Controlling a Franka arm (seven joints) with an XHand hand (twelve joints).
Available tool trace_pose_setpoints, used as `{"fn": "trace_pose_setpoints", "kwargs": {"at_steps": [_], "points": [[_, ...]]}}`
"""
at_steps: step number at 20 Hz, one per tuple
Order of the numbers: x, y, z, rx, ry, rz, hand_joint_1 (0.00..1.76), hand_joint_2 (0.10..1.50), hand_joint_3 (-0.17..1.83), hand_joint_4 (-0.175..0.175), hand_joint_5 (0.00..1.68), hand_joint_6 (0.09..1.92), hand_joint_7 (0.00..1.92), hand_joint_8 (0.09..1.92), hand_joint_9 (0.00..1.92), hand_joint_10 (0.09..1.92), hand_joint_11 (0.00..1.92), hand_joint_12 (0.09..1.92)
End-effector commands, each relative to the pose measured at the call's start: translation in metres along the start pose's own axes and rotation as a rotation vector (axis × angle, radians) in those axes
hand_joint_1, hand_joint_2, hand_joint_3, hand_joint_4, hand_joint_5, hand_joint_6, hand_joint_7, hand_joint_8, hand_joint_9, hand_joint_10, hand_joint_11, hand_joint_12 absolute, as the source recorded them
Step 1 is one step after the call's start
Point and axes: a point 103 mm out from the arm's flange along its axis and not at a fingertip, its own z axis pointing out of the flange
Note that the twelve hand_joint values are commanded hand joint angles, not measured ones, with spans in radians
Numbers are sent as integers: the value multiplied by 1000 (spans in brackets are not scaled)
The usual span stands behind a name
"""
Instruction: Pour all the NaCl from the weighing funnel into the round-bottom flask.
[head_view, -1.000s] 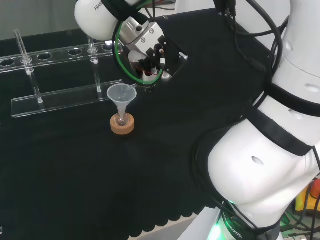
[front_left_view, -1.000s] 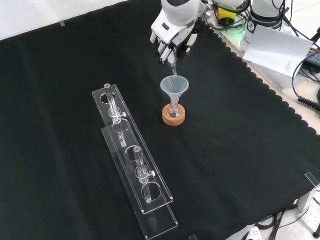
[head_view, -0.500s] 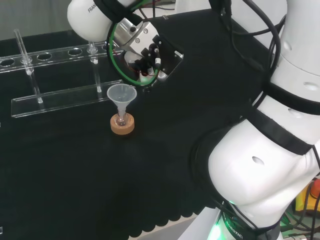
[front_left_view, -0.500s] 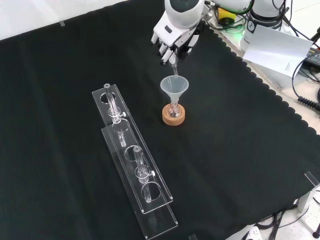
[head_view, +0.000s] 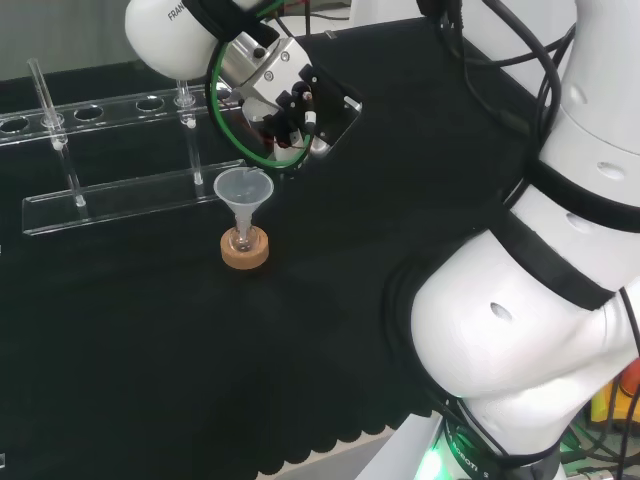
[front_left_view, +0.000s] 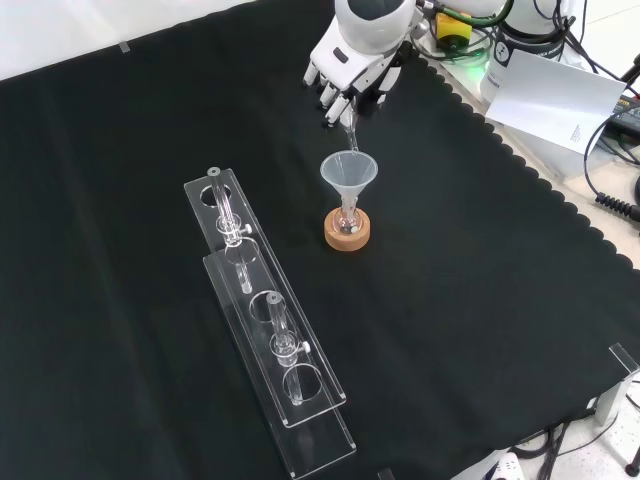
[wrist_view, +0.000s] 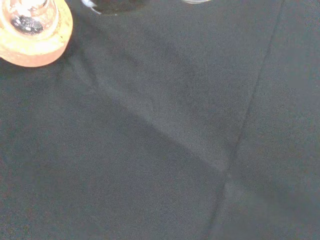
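A: Where was the hand?

B: In the front view it hung at the top, above and just behind the funnel. In the head view the hand sat up and to the right of that funnel.

A: Clenched or released?

B: Its fingers were curled downward, pinched on a thin clear glass piece, the weighing funnel. The piece was tilted, and its lower tip pointed down into the funnel's mouth, at the rim or just over it. I couldn't tell whether the two touched.

A: Any salt in it?

B: Couldn't tell; the glass was too clear and small.

A: And the flask?

B: The flask stood upright on a cork ring near the middle of the cloth, with the funnel's stem down in its neck. In the wrist view the cork ring sat in one corner with the flask's bulb on it, something small and dark-speckled glinting inside. What that was, I couldn't say.

A: Anything else nearby?

B: A clear rack lay to the left of the flask in the front view, well apart from it, running toward the lower edge. A few thin glass tubes stood in it. In the head view the rack stretched behind the flask.
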Motion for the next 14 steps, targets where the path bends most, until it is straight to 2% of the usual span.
{"fn": "trace_pose_setpoints", "kwargs": {"at_steps": [1, 10, 14], "points": [[2, 4, 3, 65, -67, 11, 1092, 1114, -175, 146, 1169, 735, 1338, 378, 1466, 87, 1035, 901], [4, 4, 1, 70, -83, 16, 1092, 1114, -175, 148, 1169, 735, 1338, 377, 1467, 87, 1032, 901], [7, 5, 0, 85, -112, 17, 1092, 1114, -175, 148, 1169, 735, 1338, 376, 1467, 87, 1031, 902]]}}
